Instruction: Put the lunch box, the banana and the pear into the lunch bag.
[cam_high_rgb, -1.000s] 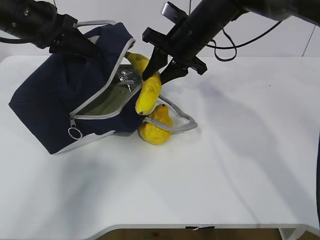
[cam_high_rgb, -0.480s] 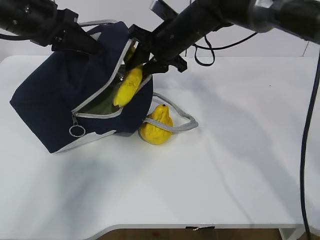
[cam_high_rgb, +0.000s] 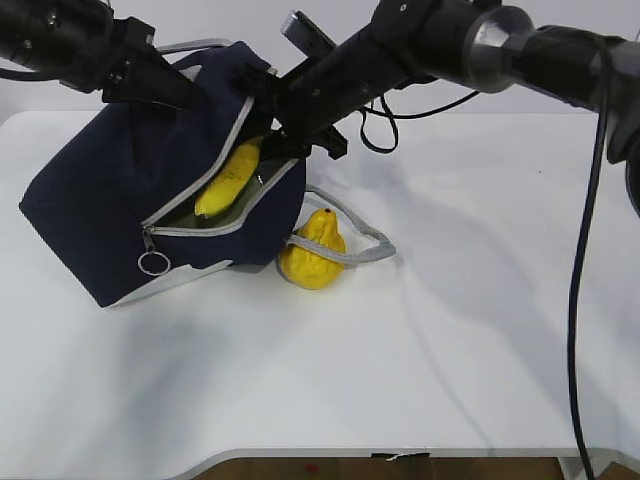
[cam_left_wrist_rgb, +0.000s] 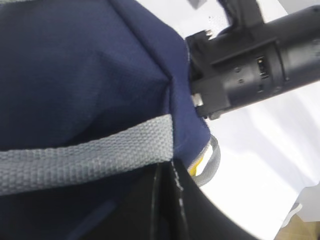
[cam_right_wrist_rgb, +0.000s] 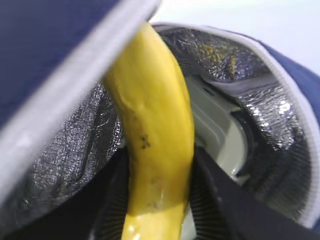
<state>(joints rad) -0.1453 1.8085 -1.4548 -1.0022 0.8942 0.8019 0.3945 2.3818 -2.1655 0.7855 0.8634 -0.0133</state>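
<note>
Banana (cam_high_rgb: 228, 180) inside tilted lunch bag (cam_high_rgb: 110, 200); pear (cam_high_rgb: 312, 255) beside

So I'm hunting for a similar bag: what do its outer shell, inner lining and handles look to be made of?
The lunch bag shell looks like matte navy woven fabric; it sags and creases softly. The lining looks like crinkled silver foil, probably insulation, with shiny wrinkled highlights. The handle appears to be grey woven webbing with a coarse visible weave.
</note>
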